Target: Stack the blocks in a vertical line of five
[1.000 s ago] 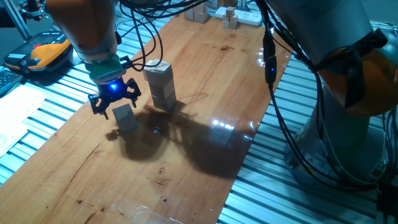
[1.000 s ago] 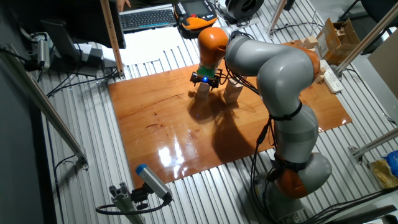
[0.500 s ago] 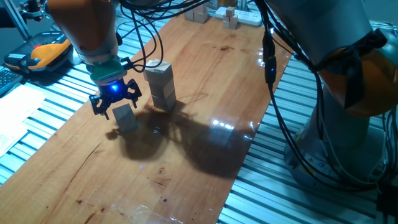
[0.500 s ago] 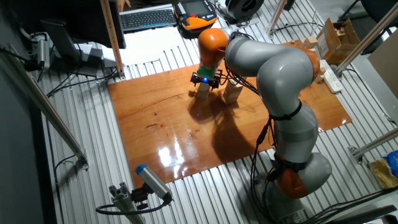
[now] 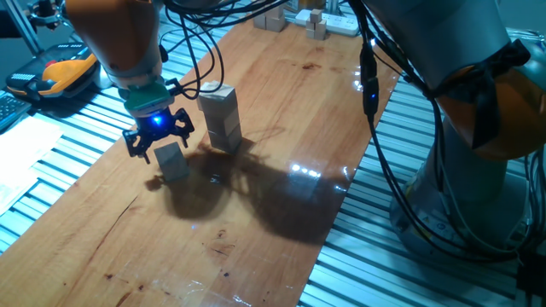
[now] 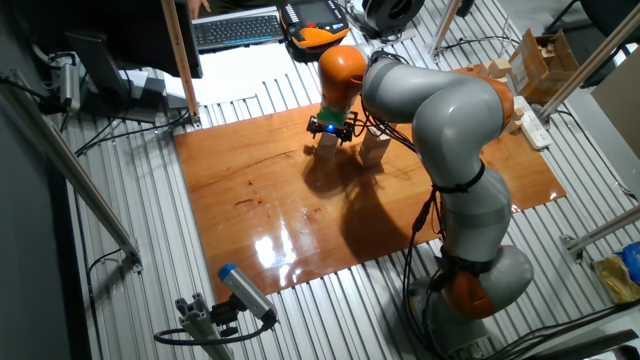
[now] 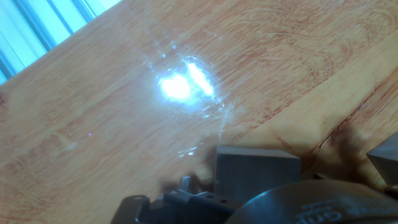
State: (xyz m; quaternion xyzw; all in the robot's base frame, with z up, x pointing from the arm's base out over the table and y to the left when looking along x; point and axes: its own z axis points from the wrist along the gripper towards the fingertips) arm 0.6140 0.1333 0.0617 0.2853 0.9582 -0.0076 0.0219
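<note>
Gripper (image 5: 157, 139): I see its fingers spread wide above the lone block (image 5: 171, 160), holding nothing.
Risk: descending off-centre could tip it.
Stack (image 5: 220, 118): at 2 o'clock; a swing might topple it.

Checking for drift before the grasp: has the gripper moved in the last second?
No. The gripper sits just above the single block, left of the stack, exactly as before.
</note>
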